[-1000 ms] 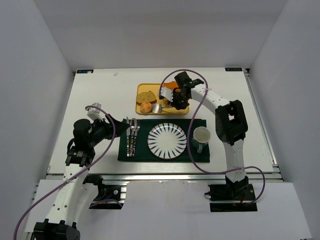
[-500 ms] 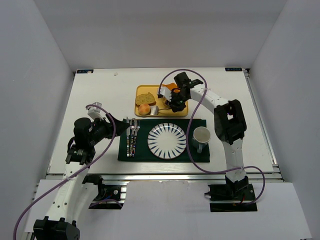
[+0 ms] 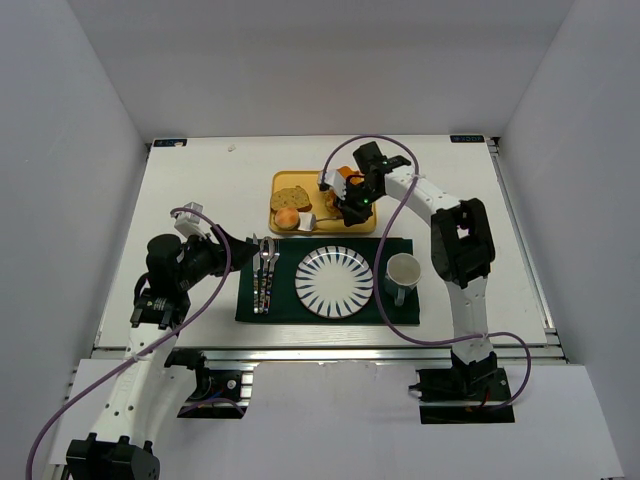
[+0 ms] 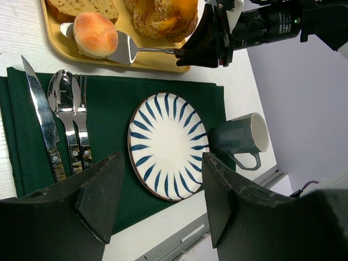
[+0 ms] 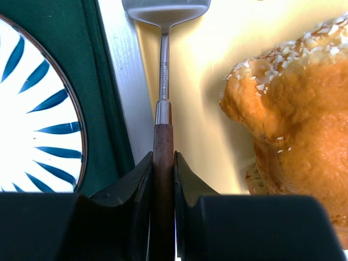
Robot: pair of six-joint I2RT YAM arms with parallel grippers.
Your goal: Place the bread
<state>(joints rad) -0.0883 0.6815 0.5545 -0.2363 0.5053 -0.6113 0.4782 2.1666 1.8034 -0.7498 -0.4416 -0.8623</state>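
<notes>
The bread, a small round tan-orange bun [image 3: 288, 219], sits on the left front of the yellow tray [image 3: 285, 178]. In the left wrist view the bun [image 4: 95, 33] rests on the blade of a metal spatula [image 4: 126, 50]. My right gripper [image 3: 345, 205] is shut on the spatula's wooden handle [image 5: 162, 147]. In the right wrist view only part of the blade [image 5: 166, 11] shows and the bun is out of view. The blue-striped white plate [image 3: 334, 281] lies on the green mat in front of the tray. My left gripper [image 3: 235, 250] is open and empty, left of the mat.
A seeded slice [image 3: 292, 196] and an orange-crusted loaf chunk [image 5: 293, 109] lie on the tray. A knife [image 4: 43, 122], spoon [image 4: 64, 109] and fork lie on the green mat [image 3: 400, 310] left of the plate. A grey mug [image 3: 403, 272] stands right of it.
My right gripper has pushed the spatula to the left, bringing its blade against and under the bun. The bun has shifted slightly left and toward the tray's front. The left arm has not moved.
</notes>
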